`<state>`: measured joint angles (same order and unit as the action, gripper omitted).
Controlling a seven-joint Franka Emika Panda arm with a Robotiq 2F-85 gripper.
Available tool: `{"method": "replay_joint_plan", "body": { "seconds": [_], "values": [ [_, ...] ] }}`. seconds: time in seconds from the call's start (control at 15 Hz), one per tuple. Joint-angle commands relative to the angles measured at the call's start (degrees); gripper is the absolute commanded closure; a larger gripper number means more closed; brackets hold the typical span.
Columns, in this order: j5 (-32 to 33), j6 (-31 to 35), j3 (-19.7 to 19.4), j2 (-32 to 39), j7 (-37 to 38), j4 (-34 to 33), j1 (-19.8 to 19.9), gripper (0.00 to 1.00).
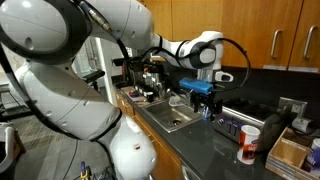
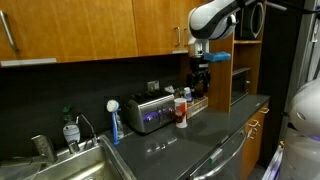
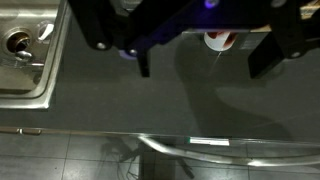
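My gripper (image 3: pixel 203 64) hangs open high above the dark countertop (image 3: pixel 120 110), with nothing between its two black fingers (image 3: pixel 143 66). A white cup with a red band (image 3: pixel 220 40) stands on the counter just beyond the gripper, partly hidden by the gripper body. In both exterior views the gripper (image 1: pixel 206 103) (image 2: pixel 200 76) is well above the counter, apart from the cup (image 1: pixel 249 143) (image 2: pixel 182 112). The cup stands next to a chrome toaster (image 2: pixel 149 113).
A steel sink (image 3: pixel 30 55) (image 1: pixel 172 119) (image 2: pixel 75 165) is set into the counter beside the gripper. A blue dish brush (image 2: pixel 114 125) and a bottle (image 2: pixel 69 129) stand near the faucet. A wooden shelf unit (image 2: pixel 241 75) and a cardboard box (image 1: pixel 290 152) occupy the counter's end. Wooden cabinets hang above.
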<state>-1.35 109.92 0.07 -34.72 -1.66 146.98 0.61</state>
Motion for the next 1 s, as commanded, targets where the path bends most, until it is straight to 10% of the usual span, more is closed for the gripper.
{"method": "replay_joint_plan", "body": {
  "seconds": [0.0, 0.93],
  "values": [
    [0.2, -0.1, -0.3, 0.0, 0.1, -0.1, -0.3, 0.00],
    [-0.4, 1.2, 0.5, 3.7, -0.3, 1.5, -1.4, 0.00]
  ]
}}
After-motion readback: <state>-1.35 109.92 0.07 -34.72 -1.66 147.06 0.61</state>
